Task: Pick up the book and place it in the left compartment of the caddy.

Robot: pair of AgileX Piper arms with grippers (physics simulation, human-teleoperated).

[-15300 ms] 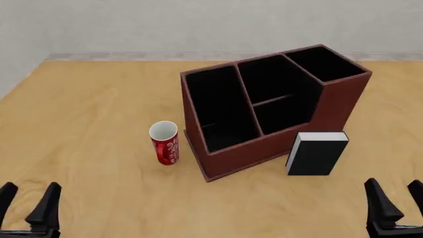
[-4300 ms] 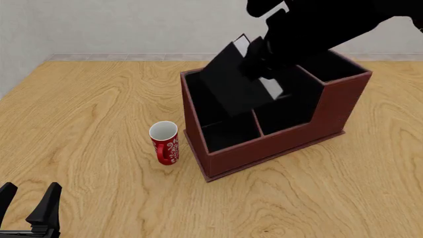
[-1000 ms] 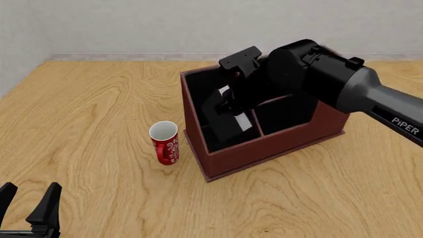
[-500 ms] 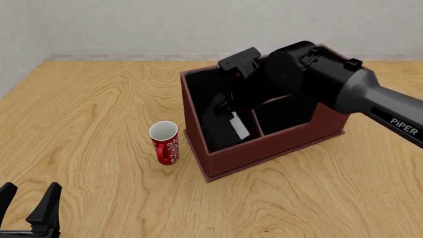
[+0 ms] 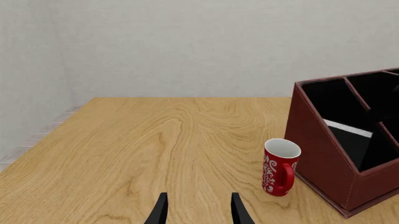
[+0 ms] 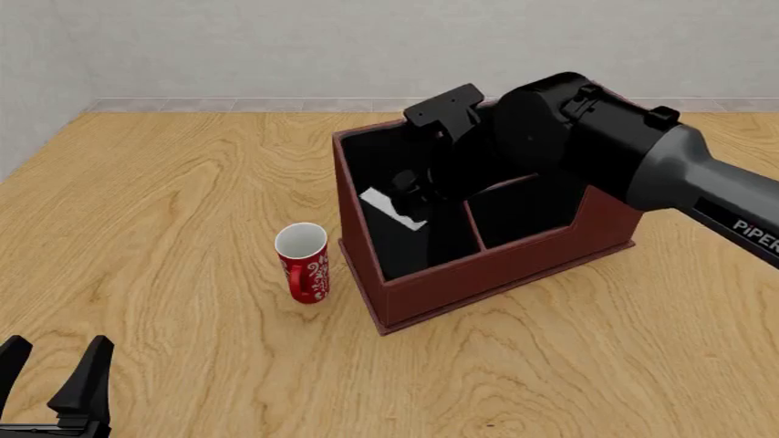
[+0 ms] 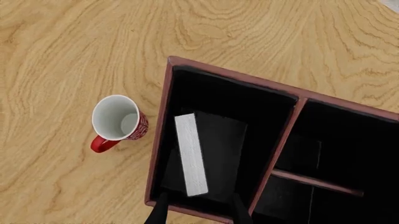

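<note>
One small thick book (image 7: 209, 158) with a plain black cover and white page edges now lies inside the left compartment (image 6: 396, 228), the long narrow black-lined section of the large reddish-brown caddy (image 6: 487, 278) with its black interior. Half a second ago the white page edge showed lower in that section, near the front wall; now it sits higher and closer to the outer left wall. In the right wrist view the book leans with its page edge toward that outer wall, free of the jaws.

One right gripper (image 7: 197, 212) hangs above the compartment, its jaws spread apart with nothing between them. One left gripper (image 5: 197, 212) sits low at the near left corner of the desk (image 6: 182, 182), jaws parted and holding nothing, in the same place as in all the earlier pictures.

One red mug (image 6: 303, 263) with white swirl patterns stands upright on the light wooden desk just beside the caddy's left wall, where it stood before. The caddy shows four sections: the long left one, two shorter middle ones and one tall end one.

White letters on the right arm's grey sleeve read "PIPER", partly cut off at the picture's edge. The mug's white pattern may hold lettering, too small to read.
</note>
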